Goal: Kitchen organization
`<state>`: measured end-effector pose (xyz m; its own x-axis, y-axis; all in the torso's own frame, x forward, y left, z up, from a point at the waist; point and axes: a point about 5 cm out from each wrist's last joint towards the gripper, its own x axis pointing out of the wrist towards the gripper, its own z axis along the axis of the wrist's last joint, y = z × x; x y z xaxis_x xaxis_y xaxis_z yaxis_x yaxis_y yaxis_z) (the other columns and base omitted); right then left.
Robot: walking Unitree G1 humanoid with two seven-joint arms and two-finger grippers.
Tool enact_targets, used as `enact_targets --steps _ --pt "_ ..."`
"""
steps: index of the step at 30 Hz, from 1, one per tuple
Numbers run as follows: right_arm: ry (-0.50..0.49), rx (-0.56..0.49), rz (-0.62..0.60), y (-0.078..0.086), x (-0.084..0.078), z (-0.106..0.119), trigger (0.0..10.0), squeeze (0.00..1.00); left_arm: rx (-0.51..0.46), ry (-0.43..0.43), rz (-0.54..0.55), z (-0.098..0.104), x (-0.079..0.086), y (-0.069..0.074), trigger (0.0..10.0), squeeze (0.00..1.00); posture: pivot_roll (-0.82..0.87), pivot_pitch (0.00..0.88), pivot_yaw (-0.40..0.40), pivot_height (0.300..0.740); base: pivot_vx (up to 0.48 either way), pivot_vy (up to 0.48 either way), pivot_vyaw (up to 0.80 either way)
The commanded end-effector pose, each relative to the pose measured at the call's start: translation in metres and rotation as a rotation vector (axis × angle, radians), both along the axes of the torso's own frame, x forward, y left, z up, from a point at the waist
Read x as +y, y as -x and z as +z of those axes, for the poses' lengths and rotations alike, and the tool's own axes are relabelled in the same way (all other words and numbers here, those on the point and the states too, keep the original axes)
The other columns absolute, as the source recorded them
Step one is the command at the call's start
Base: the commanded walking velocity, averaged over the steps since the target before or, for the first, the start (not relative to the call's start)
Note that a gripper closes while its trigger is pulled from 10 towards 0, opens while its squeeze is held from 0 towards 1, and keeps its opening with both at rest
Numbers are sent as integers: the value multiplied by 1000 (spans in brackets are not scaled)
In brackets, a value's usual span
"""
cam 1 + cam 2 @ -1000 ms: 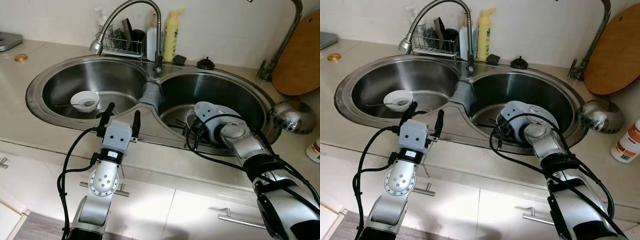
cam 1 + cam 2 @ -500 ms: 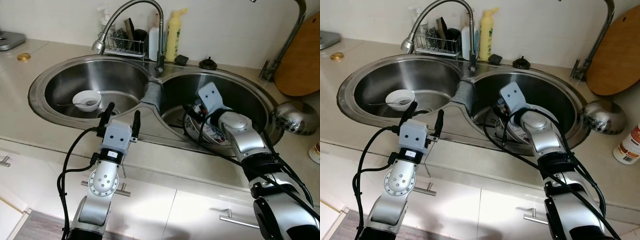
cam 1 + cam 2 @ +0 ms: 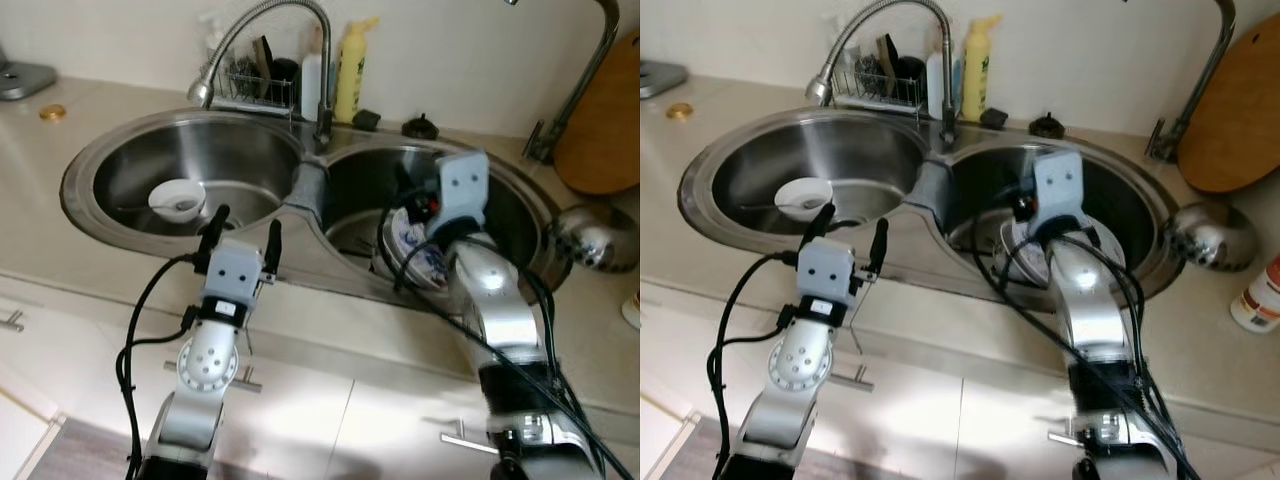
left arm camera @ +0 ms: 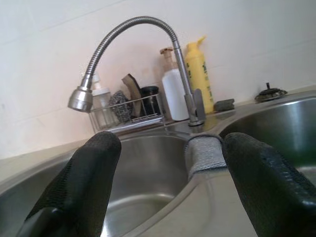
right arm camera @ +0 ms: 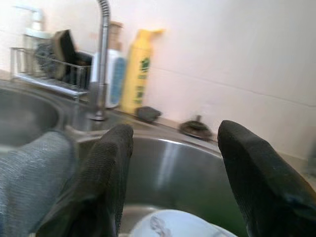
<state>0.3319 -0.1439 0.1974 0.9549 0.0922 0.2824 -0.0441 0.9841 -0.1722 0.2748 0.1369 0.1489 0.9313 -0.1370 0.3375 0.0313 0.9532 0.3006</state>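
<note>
Right wrist view, round steel sink, patterned plate

Bowl in the left basin, plate in the right basin.

no legible text, yellow bottle label blurred, white bottle label unreadable

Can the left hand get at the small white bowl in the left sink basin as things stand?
Probably yes: the left hand hovers open at the basin's front rim, the small white bowl lies just beyond, nothing between them.
</note>
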Motion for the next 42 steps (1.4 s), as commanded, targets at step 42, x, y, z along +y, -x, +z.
enact_targets --steps 42 --pt "-66 -55 -68 18 9 2 10000 0 -26 13 -31 7 -3 1 10000 0 123 0 -64 740 0 306 0"
